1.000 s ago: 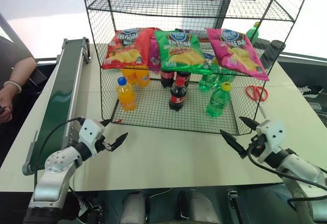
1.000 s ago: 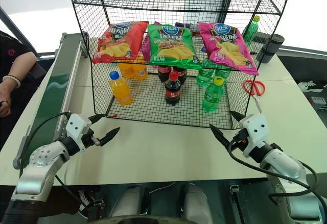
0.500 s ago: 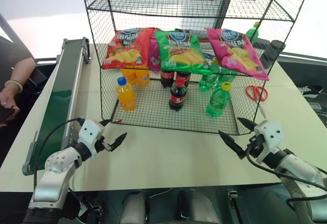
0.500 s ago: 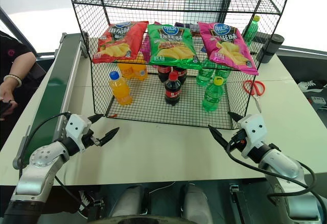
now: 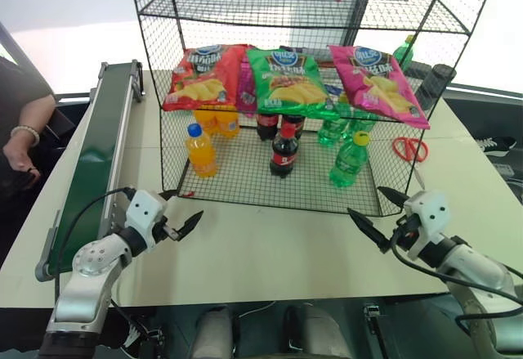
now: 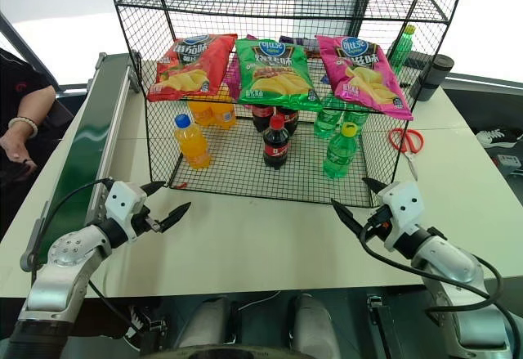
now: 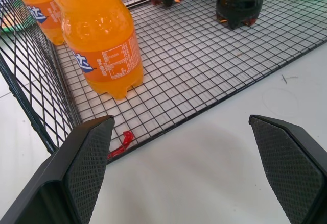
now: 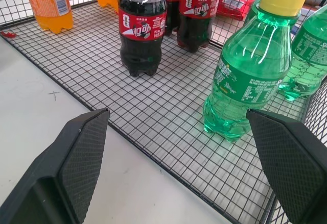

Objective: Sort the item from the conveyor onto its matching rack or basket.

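**Green soda bottle stands on the rack floor; both jaws spread and empty**

The green soda bottle with the yellow cap stands upright on the bottom wire tier of the black rack, just ahead of the right gripper and slightly toward its outer finger, with more green bottles close behind it. A cola bottle stands off toward the inner finger, well apart from the green one. The right jaws are spread wide over the white tabletop, short of the rack's front edge, pinching nothing. The left gripper has its jaws spread as well, empty, with an orange-drink bottle ahead of its outer finger inside the rack. The conveyor lies beyond the outer side of the left jaws, and its belt carries no item that I can make out. A person's arm shows past the conveyor.

Judged from how it sits, the bottle looks already sorted among its like. If it must be handled, it appears full, so fairly heavy for its size, with a smooth, somewhat slippery shell that gives under pressure. The labelled waist is probably the best hold: it is narrower, and the label offers grip. The cap is too small and high, and a push there could tip the bottle on the wire grid.
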Tool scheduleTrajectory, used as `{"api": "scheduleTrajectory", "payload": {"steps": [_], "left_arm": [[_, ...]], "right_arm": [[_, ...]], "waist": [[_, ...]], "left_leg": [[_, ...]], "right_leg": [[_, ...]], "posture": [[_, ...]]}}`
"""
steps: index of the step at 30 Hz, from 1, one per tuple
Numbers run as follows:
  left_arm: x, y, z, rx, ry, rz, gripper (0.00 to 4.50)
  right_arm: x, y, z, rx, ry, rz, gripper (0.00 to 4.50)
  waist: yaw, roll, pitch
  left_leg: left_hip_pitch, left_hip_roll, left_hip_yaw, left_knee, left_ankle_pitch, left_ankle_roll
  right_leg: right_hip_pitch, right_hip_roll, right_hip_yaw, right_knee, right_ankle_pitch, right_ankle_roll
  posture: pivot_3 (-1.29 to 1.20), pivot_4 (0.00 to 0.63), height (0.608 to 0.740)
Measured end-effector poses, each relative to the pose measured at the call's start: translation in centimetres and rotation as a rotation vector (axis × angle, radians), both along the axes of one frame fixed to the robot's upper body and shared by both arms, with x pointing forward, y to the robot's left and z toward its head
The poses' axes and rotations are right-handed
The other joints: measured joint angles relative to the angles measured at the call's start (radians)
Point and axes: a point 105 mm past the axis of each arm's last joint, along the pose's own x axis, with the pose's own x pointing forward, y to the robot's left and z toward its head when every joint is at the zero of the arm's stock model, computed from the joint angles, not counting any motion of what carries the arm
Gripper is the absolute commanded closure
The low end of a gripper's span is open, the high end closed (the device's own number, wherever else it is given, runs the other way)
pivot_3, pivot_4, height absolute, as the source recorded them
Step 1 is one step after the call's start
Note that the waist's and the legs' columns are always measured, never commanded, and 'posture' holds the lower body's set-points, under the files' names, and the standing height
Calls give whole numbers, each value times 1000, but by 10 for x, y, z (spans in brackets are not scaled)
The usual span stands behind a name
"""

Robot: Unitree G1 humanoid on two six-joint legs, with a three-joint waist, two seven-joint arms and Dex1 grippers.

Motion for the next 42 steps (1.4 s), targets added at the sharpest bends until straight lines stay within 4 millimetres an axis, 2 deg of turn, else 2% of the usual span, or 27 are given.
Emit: {"api": "scheduleTrajectory", "payload": {"steps": [42], "left_arm": [[2, -1, 1, 2, -8, 3, 0]], "right_arm": [[7, 4, 4, 0, -16, 35, 47]], "waist": [[0, 0, 0]], "left_leg": [[0, 0, 0, 2, 0, 0]], "right_leg": [[0, 0, 0, 1, 0, 0]], "posture": [[0, 150, 735]]}}
